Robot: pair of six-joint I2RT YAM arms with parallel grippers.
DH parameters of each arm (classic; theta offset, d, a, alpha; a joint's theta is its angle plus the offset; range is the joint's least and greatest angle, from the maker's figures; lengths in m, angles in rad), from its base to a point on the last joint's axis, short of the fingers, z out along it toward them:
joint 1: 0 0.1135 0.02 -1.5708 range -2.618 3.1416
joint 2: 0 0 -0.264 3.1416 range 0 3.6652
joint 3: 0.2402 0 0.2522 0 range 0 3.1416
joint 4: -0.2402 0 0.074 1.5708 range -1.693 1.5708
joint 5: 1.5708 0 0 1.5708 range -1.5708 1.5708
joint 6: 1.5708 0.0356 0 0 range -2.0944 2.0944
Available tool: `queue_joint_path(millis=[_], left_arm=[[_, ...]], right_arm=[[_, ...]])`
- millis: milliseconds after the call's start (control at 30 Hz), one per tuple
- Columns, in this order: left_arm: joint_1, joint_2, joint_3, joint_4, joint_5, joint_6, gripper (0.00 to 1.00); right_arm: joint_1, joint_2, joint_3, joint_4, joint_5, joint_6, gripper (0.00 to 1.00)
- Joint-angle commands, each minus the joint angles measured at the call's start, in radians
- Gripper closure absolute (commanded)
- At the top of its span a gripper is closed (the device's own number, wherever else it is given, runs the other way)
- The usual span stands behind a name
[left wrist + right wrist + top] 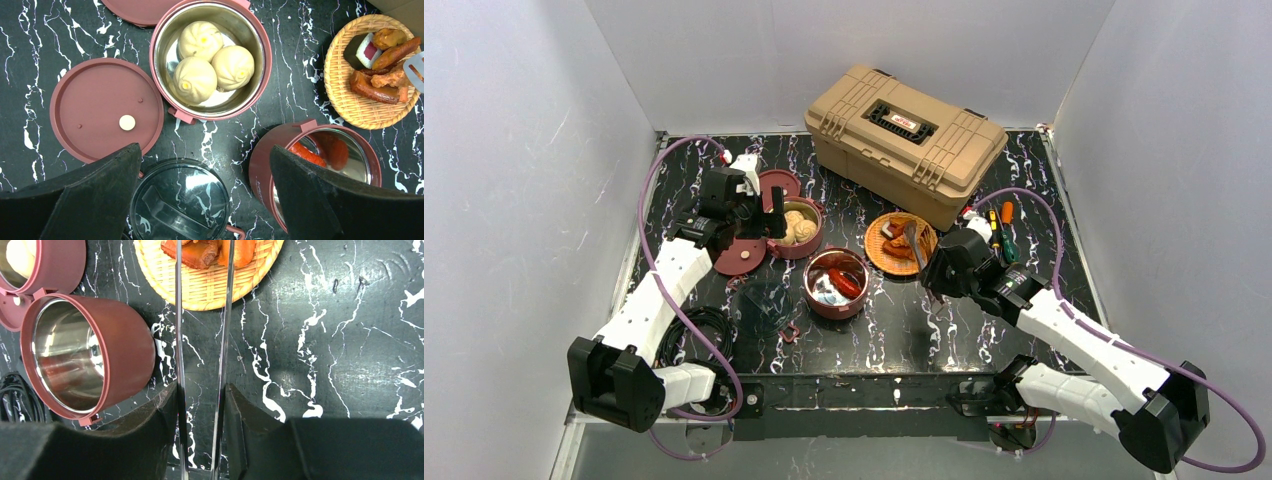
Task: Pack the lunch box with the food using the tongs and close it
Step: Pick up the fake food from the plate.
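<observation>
Two maroon lunch box bowls stand open. One (796, 228) (210, 60) holds three beige buns; the other (836, 283) (320, 165) (85, 357) holds red pieces. A flat maroon lid with a pale dot (742, 255) (106, 107) lies beside them. My left gripper (769, 215) (205, 150) hovers open and empty above the left edge of the bun bowl. My right gripper (934, 270) (201, 387) is shut on the tongs (914, 245) (179, 340). Their two arms reach over the orange woven plate (900, 243) (210, 285) and flank an orange-red chunk (197, 250).
A tan toolbox (904, 140) sits at the back. Screwdrivers (999, 230) lie right of the plate. A second maroon lid (776, 185) lies behind the bun bowl. A clear round lid (180, 200) lies left of the bowl with red pieces. A coiled black cable (694, 335) is at the front left.
</observation>
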Motion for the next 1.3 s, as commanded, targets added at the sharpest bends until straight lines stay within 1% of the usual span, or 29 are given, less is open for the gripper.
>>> queue_joint_path(millis=[0, 233, 400, 600, 867, 1033, 1133, 1200, 1267], left_arm=[[0.004, -0.007, 0.034, -0.025, -0.001, 0.0, 0.02], [0.005, -0.025, 0.031, -0.023, -0.018, 0.002, 0.02], [0.004, -0.029, 0.028, -0.02, -0.021, 0.001, 0.02], [0.005, -0.035, 0.028, -0.019, -0.018, -0.001, 0.02], [0.004, -0.036, 0.025, -0.013, -0.002, -0.01, 0.02], [0.004, -0.034, 0.024, -0.012, 0.009, -0.014, 0.02], [0.004, -0.033, 0.017, -0.001, 0.015, -0.016, 0.02], [0.004, -0.023, 0.019, -0.003, 0.015, -0.017, 0.02], [0.005, -0.018, 0.026, -0.01, 0.047, -0.018, 0.02]], right_arm=[[-0.004, -0.031, 0.007, 0.041, -0.002, 0.02, 0.59], [-0.005, -0.091, 0.038, -0.015, 0.068, 0.019, 0.7], [-0.004, -0.1, 0.028, 0.008, 0.061, 0.022, 0.75], [-0.004, -0.101, 0.05, 0.014, 0.065, 0.009, 0.8], [-0.005, -0.15, 0.131, -0.05, 0.143, -0.068, 0.83], [-0.004, -0.143, 0.167, -0.006, 0.042, -0.192, 0.84], [-0.004, -0.136, 0.182, 0.069, -0.099, -0.28, 0.84], [-0.004, -0.114, 0.206, 0.088, -0.185, -0.325, 0.84], [-0.004, -0.092, 0.225, 0.102, -0.267, -0.345, 0.84]])
